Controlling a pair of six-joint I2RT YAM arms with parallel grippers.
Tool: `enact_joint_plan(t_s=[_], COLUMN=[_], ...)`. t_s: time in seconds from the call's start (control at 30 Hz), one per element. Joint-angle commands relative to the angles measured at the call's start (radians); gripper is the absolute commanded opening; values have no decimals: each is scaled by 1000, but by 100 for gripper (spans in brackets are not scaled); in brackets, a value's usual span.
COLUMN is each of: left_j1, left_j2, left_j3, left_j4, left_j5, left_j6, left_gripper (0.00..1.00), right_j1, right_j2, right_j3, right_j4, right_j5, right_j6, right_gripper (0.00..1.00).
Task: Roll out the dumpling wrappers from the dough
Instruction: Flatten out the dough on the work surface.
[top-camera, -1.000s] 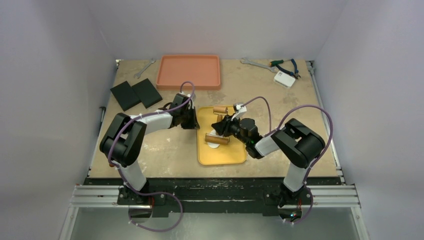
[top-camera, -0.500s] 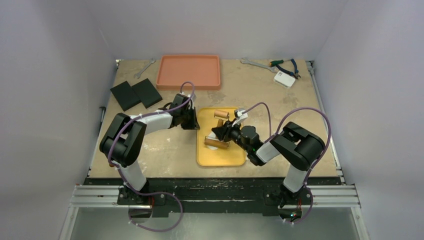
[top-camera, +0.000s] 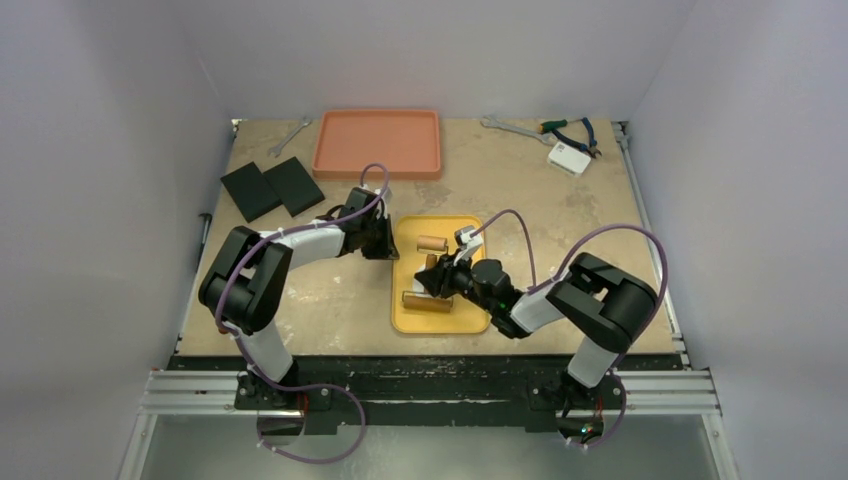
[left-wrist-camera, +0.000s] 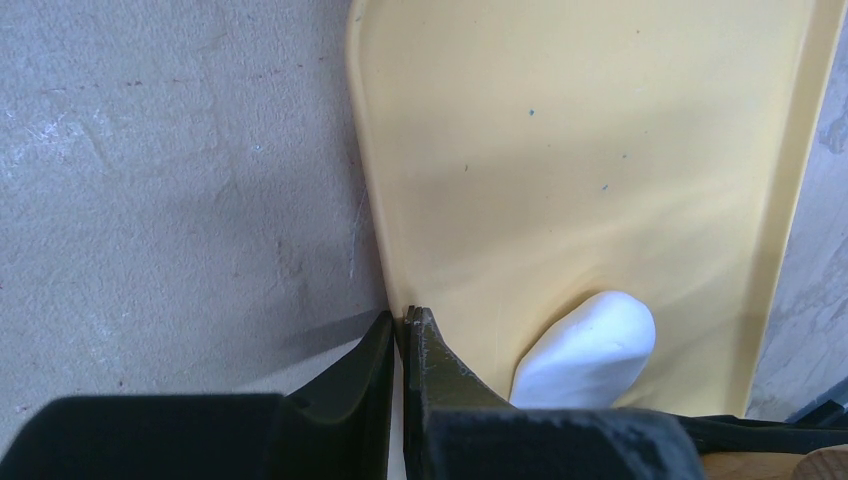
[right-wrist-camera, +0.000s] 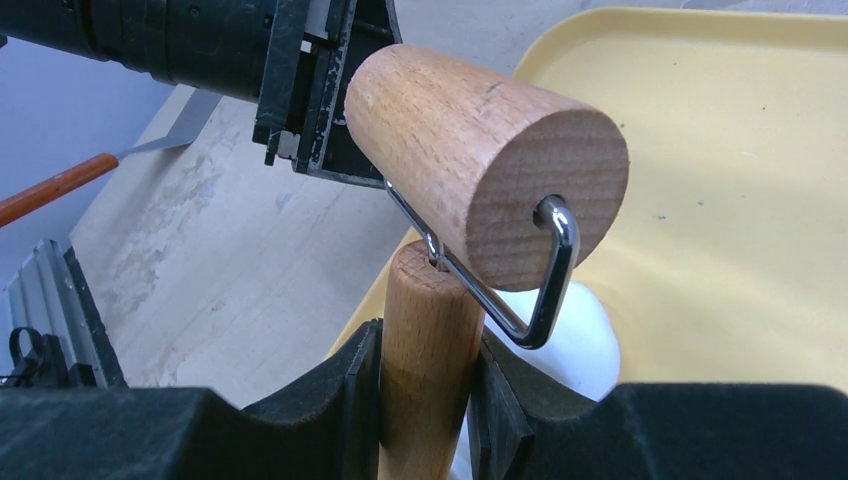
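Observation:
A thick white lump of dough (left-wrist-camera: 590, 350) lies on the yellow tray (left-wrist-camera: 600, 150), near its left rim. No flat dumpling wrappers show. My left gripper (left-wrist-camera: 403, 322) is shut on the tray's left rim (top-camera: 396, 262). My right gripper (right-wrist-camera: 428, 345) is shut on the upright wooden handle (right-wrist-camera: 425, 390) of a wire-framed roller. One wooden roller drum (right-wrist-camera: 480, 170) is down on the dough (right-wrist-camera: 585, 340), and the other is up in the air. From above, the right gripper (top-camera: 441, 281) sits over the tray's middle, with one drum (top-camera: 425, 302) toward the near edge and another (top-camera: 432, 243) toward the far edge.
An orange tray (top-camera: 377, 143) sits at the back. Two black pads (top-camera: 270, 188) lie at the left. Wrenches (top-camera: 510, 127), pliers (top-camera: 572, 130) and a white box (top-camera: 568, 157) lie at the back right corner.
My right gripper has drawn the roller toward the near edge of the yellow tray, across the dough. The left arm has held still on the rim.

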Motion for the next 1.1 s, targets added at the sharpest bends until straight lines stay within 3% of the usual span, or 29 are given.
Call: enact_joint_plan(t_s=[0.0, 0.17, 0.33, 0.53, 0.77, 1.07], left_j1=[14, 15, 15, 15, 15, 15], left_j2=[-45, -45, -45, -47, -47, -43], left_j3=[6, 7, 7, 3, -2, -3], left_j4=[10, 9, 9, 12, 17, 18], left_j5=[-17, -17, -17, -15, -11, -9], left_j6=[27, 28, 27, 27, 23, 21], left_gripper=[0, 0, 0, 0, 0, 0], right_j1=[2, 6, 7, -35, -55, -41], right_j2=[31, -59, -277, -410, -319, -127], right_j3=[-49, -12, 64, 146, 180, 199], right_j4=[-278, -350, -465, -502, -405, -278], right_j5=[23, 0, -49, 17, 188, 209], right_j6=[-92, -125, -156, -177, -70, 17], right_gripper=[0, 0, 0, 0, 0, 0])
